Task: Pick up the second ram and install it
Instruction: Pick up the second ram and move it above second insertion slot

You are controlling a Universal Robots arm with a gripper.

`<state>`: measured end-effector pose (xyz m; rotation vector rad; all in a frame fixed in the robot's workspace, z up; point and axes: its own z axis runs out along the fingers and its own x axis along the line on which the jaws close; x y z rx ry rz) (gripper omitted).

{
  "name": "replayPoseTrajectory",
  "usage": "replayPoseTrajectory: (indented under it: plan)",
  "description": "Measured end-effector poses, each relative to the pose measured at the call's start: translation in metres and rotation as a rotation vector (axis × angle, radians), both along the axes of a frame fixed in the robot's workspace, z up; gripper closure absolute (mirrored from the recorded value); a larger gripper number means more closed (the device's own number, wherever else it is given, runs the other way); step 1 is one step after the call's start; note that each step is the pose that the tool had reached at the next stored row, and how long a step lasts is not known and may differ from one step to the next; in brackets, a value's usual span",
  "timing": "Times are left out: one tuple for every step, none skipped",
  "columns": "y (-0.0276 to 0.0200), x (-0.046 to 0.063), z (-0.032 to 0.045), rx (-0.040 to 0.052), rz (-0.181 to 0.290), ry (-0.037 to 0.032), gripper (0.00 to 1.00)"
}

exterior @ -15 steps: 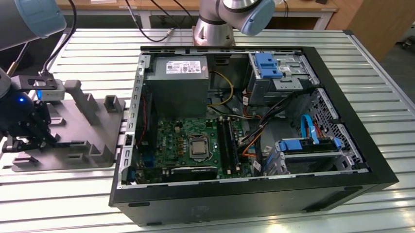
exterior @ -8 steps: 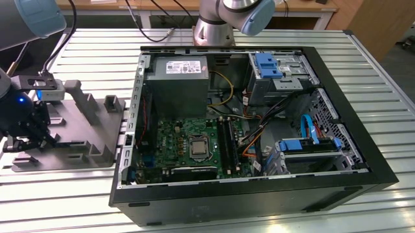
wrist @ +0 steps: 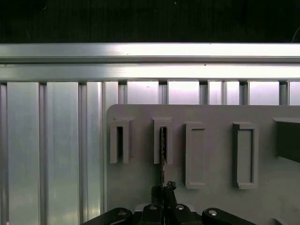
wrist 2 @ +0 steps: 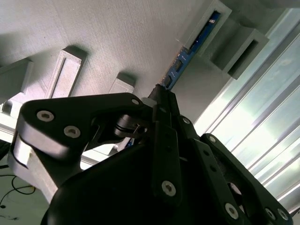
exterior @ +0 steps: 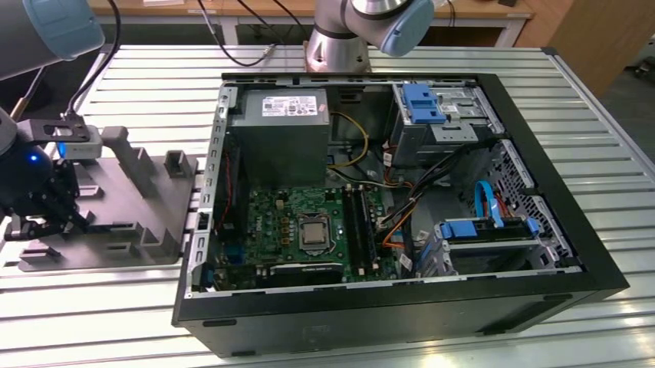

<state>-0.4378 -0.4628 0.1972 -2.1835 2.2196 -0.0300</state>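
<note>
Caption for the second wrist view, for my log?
Gripper, jaws shut on the blue memory strip in its grey holder.

The table is a top of ribbed silver metal slats. An open black computer case lies on its side across the middle. Just beside it, toward the edge at the exterior view's left, lies a grey slotted holder plate. Black cables trail along the far edge
</note>
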Motion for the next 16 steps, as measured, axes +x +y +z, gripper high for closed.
replayPoseTrajectory:
  plan:
    - [0.0, 0.0, 0.0004, 0.0, 0.0, 0.0, 0.87]
    - [-0.0001, -0.0001, 0.0012, -0.0001, 0.0, 0.0001, 0.87]
    - [0.0, 0.0, 0.0021, -0.0002, 0.0, 0.0002, 0.87]
    - [0.0, 0.0, 0.003, -0.0001, 0.0, 0.0, 0.87]
    - [0.0, 0.0, 0.0035, 0.0, 0.0, -0.0001, 0.87]
    - [0.0, 0.0, 0.0036, 0.0001, 0.0, -0.0002, 0.87]
    - [0.0, 0.0, 0.0038, 0.0001, 0.0, -0.0003, 0.87]
    - [0.0, 0.0, 0.0041, 0.0, 0.0, 0.0001, 0.87]
    - [0.0, 0.0, 0.0042, 0.0, 0.0, 0.0, 0.87]
    - [0.0, 0.0, 0.0043, 0.0, 0.0, 0.0, 0.87]
    - [0.0, 0.0, 0.0045, 0.0, 0.0, 0.0, 0.87]
    - [0.0, 0.0, 0.0045, 0.0, 0.0, 0.0, 0.87]
    - [0.0, 0.0, 0.0046, 0.0, 0.0, 0.0, 0.87]
    - [0.0, 0.0, 0.0047, 0.0, 0.0, 0.0, 0.87]
    - [0.0, 0.0, 0.0048, -0.0001, 0.0, 0.0001, 0.87]
    - [0.0, 0.0, 0.0048, 0.0, 0.0, 0.0, 0.87]
